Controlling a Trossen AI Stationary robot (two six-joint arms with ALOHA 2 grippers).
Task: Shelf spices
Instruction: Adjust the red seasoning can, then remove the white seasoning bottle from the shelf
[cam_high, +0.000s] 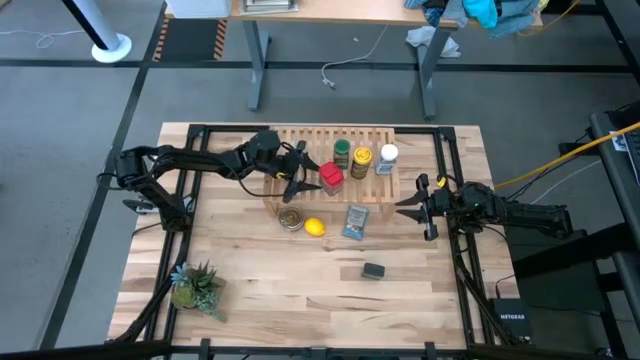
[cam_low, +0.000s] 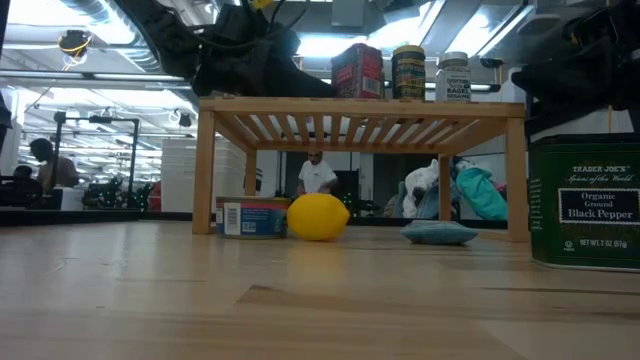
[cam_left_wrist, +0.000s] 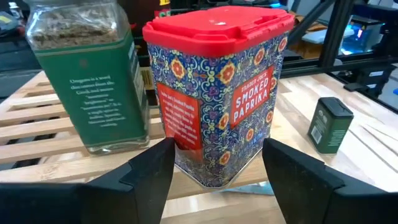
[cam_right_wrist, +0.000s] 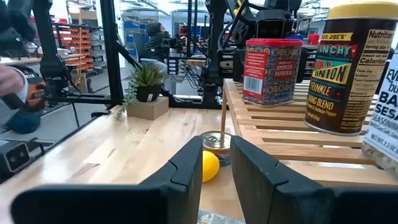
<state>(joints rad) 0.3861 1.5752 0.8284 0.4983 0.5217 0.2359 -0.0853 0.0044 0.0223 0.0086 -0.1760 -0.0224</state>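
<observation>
The red tin stands on the shelf between the left gripper's released fingers, green-, yellow- and white-lidded jars just beyond, so only the dark green tin looks left, down on the table nearer the idle, parted right gripper.

A silver round tin and a lemon lie touching just below the left gripper. A flat blue packet sits between both grippers, and a potted plant stands well apart.
</observation>
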